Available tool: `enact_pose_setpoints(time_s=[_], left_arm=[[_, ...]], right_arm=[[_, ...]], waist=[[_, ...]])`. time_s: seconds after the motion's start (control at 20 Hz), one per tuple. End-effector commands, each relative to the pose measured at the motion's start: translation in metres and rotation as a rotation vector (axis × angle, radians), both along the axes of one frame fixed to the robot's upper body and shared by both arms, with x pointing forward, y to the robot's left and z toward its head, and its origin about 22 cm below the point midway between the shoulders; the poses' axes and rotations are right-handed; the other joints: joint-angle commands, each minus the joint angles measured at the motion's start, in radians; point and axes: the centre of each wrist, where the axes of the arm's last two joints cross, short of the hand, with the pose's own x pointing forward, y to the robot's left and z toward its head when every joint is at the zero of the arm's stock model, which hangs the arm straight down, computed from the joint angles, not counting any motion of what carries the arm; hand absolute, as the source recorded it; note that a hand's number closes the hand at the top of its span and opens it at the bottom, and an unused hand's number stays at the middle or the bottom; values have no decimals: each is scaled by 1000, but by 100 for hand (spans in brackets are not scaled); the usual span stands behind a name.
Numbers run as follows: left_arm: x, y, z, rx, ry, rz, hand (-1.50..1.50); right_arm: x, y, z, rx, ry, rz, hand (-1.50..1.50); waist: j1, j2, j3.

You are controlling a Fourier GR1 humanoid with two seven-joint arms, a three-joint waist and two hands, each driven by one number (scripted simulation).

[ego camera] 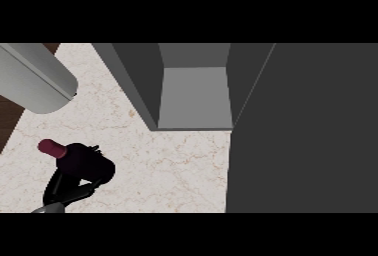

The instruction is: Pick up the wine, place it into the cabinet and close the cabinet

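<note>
Left hand [70,187] curled round wine bottle [81,160] – red cap up-left, cabinet [192,95] open, door [303,130] at right, marble counter [170,170].

Pale marble counter [177,170] carries an open grey cabinet [193,95].

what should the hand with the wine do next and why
Probably lift the wine bottle and carry it right and forward toward the open cabinet. The left hand is already curled round the bottle, low at the left of the counter, while the cabinet's inside looks bare and its door stands open at the right. The right hand is out of view.
</note>
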Motion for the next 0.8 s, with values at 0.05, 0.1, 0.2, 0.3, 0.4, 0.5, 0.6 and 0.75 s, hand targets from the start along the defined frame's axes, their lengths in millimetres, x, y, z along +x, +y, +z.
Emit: enact_pose_setpoints(time_s=[0.05,0.1,0.2,0.3,0.4,0.5,0.6,0.75], left_arm=[[9,3,4,-91,-41,-76,150],[3,2,-1,-89,-35,-67,150],[3,-1,0,-94,-51,-103,150],[7,-8,-1,-104,-24,-102,150],[-4,-11,-7,-83,-61,-110,150],[-2,-10,-7,-60,-61,-109,150],[-9,-14,-10,-73,-59,-54,150],[-51,-49,-36,-85,-102,35,150]], right_arm=[[-1,-7,1,-8,-3,-11,-150],[-2,4,16,9,-6,-1,-150],[-3,-1,-1,1,6,-13,-150],[2,-3,-6,0,-7,-20,-150],[5,9,10,-2,-9,-4,-150],[21,5,-12,-5,12,-19,-150],[0,5,2,-15,-1,-14,-150],[2,-5,-8,-34,22,-28,-150]], waist=[[-6,4,-6],[-4,4,-7],[0,2,-5],[3,1,-5],[6,2,-6],[2,4,-6],[5,0,-5],[20,-4,-3]])
